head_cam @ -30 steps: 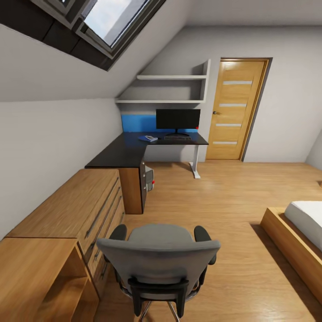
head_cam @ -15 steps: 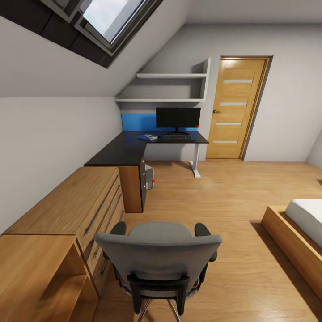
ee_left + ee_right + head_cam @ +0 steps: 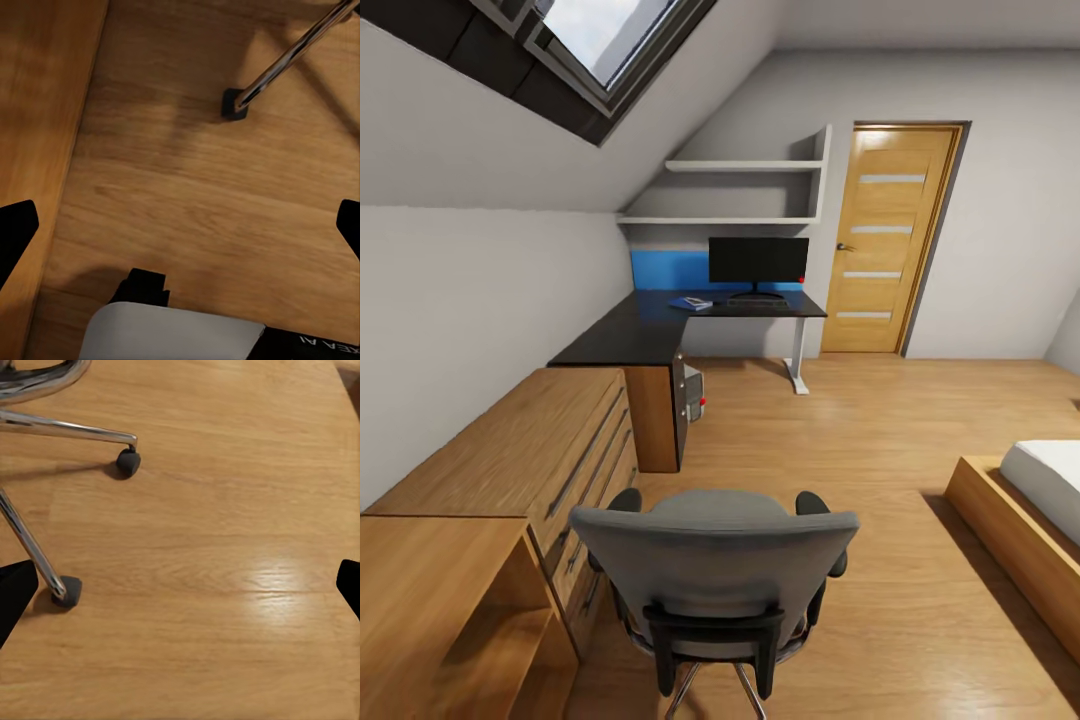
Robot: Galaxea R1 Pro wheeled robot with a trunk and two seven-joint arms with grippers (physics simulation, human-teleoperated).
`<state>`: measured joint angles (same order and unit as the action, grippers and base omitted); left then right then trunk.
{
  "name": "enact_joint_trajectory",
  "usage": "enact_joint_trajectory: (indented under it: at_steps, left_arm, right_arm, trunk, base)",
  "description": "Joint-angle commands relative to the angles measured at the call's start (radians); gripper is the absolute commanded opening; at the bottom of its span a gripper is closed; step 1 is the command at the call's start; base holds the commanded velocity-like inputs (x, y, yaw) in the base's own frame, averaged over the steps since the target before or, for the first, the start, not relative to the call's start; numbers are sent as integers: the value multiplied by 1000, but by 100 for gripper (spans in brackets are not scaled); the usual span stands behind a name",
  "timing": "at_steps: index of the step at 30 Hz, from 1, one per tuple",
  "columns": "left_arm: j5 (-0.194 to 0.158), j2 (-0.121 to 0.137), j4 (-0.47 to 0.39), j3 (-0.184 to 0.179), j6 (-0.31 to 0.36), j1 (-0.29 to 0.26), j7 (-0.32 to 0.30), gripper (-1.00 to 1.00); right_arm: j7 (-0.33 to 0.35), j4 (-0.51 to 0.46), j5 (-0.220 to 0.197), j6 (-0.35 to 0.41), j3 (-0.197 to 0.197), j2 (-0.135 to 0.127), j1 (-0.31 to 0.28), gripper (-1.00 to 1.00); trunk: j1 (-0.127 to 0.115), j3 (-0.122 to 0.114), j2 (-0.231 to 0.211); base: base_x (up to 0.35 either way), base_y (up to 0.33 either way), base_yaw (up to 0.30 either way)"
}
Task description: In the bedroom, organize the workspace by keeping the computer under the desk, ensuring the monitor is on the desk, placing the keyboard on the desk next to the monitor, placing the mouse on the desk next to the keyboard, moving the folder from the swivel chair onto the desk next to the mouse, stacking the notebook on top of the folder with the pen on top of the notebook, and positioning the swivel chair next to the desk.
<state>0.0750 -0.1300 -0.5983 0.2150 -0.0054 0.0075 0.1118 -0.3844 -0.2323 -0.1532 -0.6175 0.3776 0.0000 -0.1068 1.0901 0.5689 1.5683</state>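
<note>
With both my grippers spread wide and empty, I should push the swivel chair (image 3: 715, 575) squarely toward the desk (image 3: 660, 335).

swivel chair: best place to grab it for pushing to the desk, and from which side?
Take the top edge of the grey upholstered swivel chair's tall back, coming from behind, where the robot already stands. The back faces the camera, and its wide upper rim is the nearest part. The long black-topped desk lies straight ahead past the seat, so a push from there probably rolls the chair on its casters toward it.
</note>
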Motion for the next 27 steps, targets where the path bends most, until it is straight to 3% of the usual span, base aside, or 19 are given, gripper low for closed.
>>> enact_joint_trajectory:
  at_steps: [1, 27]
  left_arm:
    - [8, -1, -1, 4, -1, 0, 0, 100]
    - [6, -5, -3, 1, -2, 0, 5, 100]
  right_arm:
    - [-4, 1, -9, -4, 9, 0, -1, 100]
    - [-4, 1, -11, -4, 5, -3, -1, 100]
  trunk:
    - [4, 4, 8]
    - [104, 85, 190]
  base:
    - [0, 0, 0]
    - [0, 0, 0]
